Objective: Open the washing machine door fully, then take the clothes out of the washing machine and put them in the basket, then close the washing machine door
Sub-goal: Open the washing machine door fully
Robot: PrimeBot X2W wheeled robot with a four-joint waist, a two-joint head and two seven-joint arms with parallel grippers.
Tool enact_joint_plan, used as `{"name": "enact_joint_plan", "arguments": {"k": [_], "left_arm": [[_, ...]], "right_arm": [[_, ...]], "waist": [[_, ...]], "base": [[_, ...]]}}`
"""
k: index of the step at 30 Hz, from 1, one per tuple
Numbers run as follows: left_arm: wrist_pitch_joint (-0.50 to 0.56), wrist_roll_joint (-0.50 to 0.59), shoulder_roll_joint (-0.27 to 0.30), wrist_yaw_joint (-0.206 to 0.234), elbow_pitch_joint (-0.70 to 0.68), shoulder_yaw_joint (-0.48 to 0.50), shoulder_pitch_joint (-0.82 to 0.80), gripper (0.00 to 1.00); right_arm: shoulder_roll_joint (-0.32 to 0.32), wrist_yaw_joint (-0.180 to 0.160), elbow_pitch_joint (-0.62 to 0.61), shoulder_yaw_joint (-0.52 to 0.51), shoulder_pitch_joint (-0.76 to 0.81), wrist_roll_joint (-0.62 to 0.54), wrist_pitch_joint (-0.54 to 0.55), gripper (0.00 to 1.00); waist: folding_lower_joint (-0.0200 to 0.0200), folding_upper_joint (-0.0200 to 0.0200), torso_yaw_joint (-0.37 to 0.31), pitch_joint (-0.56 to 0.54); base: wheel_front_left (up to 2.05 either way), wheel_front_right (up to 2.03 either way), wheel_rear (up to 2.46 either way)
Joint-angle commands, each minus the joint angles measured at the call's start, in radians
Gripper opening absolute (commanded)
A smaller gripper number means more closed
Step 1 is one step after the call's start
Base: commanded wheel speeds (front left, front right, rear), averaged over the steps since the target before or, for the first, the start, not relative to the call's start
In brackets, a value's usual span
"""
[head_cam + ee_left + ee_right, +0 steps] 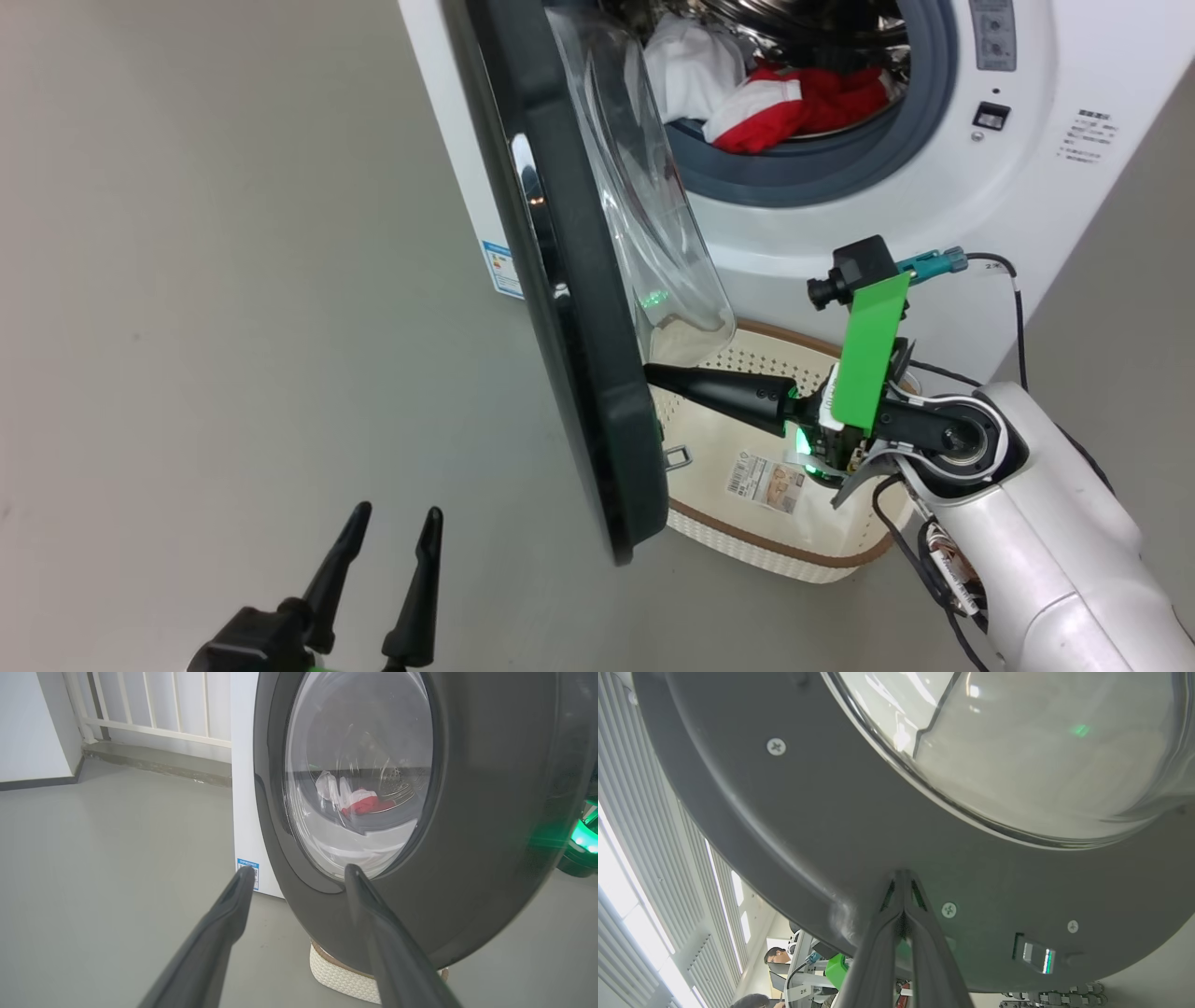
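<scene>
Washing machine door point(569, 308) standing half open at the machine's front, edge-on above the basket point(775, 551).
Right hand point(652, 374), clenched, is pressing the inner rim below the glass bowl point(653, 233); pushing low and steadily outward is looking wisest, while the left hand point(397, 513) is hovering released over the floor point(233, 327).

Smooth grey floor point(233, 280) all round, evenly lit. At the far end, a white railing point(154, 709) on a low grey ledge point(154, 763). Beside it, a white wall point(32, 723) with dark skirting point(37, 783). Overhead, ribbed ceiling panels point(649, 812) with bright strip lights point(737, 887).
</scene>
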Motion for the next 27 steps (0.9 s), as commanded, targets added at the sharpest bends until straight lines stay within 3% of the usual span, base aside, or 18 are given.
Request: {"name": "enact_joint_plan", "arguments": {"k": [1, 20, 21, 23, 24, 27], "left_arm": [[-0.012, 0.007, 0.009, -0.005, -0.029, 0.042, -0.001, 1.0], [-0.012, -0.001, 0.009, -0.005, -0.045, 0.075, 0.004, 1.0], [-0.012, -0.002, 0.009, -0.005, -0.046, 0.073, 0.003, 1.0], [-0.012, -0.002, 0.009, -0.005, -0.044, 0.069, 0.003, 1.0], [-0.012, -0.002, 0.009, -0.005, -0.043, 0.066, 0.003, 1.0], [-0.012, 0.001, 0.009, -0.005, -0.038, 0.058, 0.002, 1.0]], "right_arm": [[0.033, 0.008, -0.035, 0.014, 0.002, -0.008, -0.004, 0.0], [0.058, 0.008, -0.041, 0.107, -0.022, 0.032, -0.046, 0.0], [0.058, 0.008, -0.038, 0.107, -0.019, 0.023, -0.059, 0.05], [0.058, 0.008, -0.033, 0.1, -0.012, 0.007, -0.075, 0.89], [0.058, 0.008, -0.033, 0.096, -0.007, -0.001, -0.081, 1.0], [0.058, 0.008, -0.035, 0.08, 0.016, -0.023, -0.1, 1.0]], "waist": [[0.0, 0.0, 0.019, -0.011], [0.0, 0.0, 0.031, 0.001], [0.0, 0.0, 0.029, 0.0], [0.0, 0.0, 0.027, -0.001], [0.0, 0.0, 0.026, -0.002], [0.0, 0.0, 0.02, -0.007]], "base": [[0.0, 0.0, 0.0], [0.0, 0.0, 0.0], [0.0, 0.0, 0.0], [0.0, 0.0, 0.0], [0.0, 0.0, 0.0], [0.0, 0.0, 0.0]]}}
